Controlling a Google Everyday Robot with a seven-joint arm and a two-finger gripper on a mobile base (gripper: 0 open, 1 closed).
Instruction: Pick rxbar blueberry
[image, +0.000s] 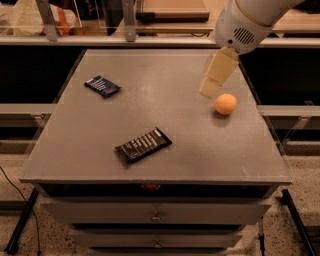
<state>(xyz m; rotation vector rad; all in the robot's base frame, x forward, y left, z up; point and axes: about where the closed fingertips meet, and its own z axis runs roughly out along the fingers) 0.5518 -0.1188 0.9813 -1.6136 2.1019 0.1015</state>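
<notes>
Grey tabletop (75, 150) over drawers (155, 216). Front centre: long black wrapper (143, 145), print illegible. Right: orange ball (225, 104). Just up-left of it, above the surface: gripper (210, 90), a pale blur, spread or pressed together cannot be told; arm (250, 20) cut off at top edge. Far left: rxbar blueberry (102, 86), lying flat, well apart from the gripper.

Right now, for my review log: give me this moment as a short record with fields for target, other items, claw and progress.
target: rxbar blueberry, flat on the table, far-left part, nothing touching it
other items: black-wrapped bar near the front middle; orange ball on the right
claw: claw over the right side, just left of the orange ball, well away from the target
progress: not yet picked
</notes>
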